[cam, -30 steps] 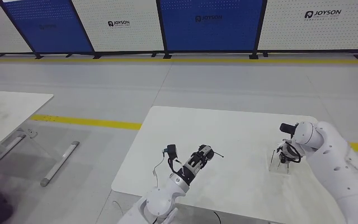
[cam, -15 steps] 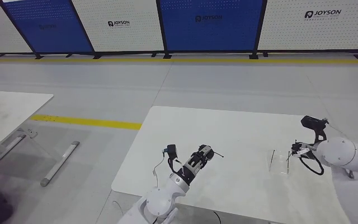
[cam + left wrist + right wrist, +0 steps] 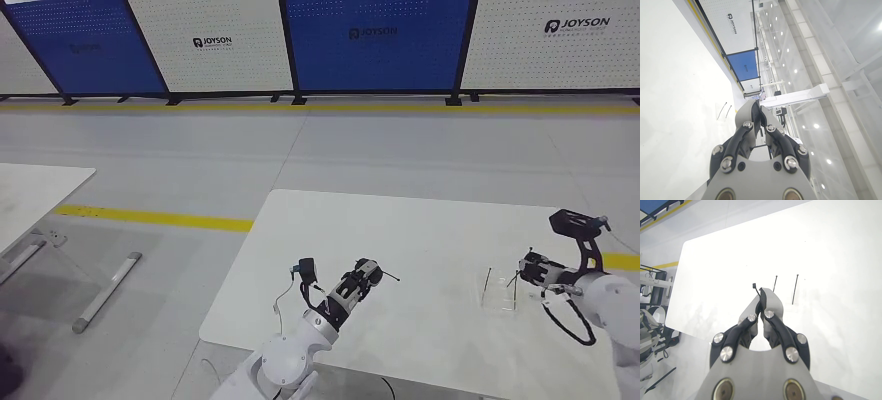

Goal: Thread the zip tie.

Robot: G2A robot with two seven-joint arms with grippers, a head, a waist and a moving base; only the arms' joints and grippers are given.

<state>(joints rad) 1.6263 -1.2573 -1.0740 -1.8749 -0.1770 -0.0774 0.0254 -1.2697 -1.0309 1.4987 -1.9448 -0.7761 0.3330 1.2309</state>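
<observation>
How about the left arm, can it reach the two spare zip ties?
Probably yes: bare table lies between the left gripper and the two spare zip ties. Its jaws are shut, and the right gripper, shut on a zip tie, sits close beside them.

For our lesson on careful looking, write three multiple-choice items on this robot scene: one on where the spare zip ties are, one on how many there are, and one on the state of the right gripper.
1. Where do the spare zip ties stand?
A. In a clear holder on the white table
B. In a red bin
C. On a shelf

2. How many spare zip ties are there?
A. None
B. Five
C. Two

3. The right gripper has its fingers:
A. wide open and empty
B. shut on a zip tie
C. shut on a screwdriver

Answers:
1 A: they stand in a clear holder on the table, by the right gripper.
2 C: the right wrist view shows two side by side.
3 B: the fingers pinch the strap, with its head sticking out past the tips.
</observation>
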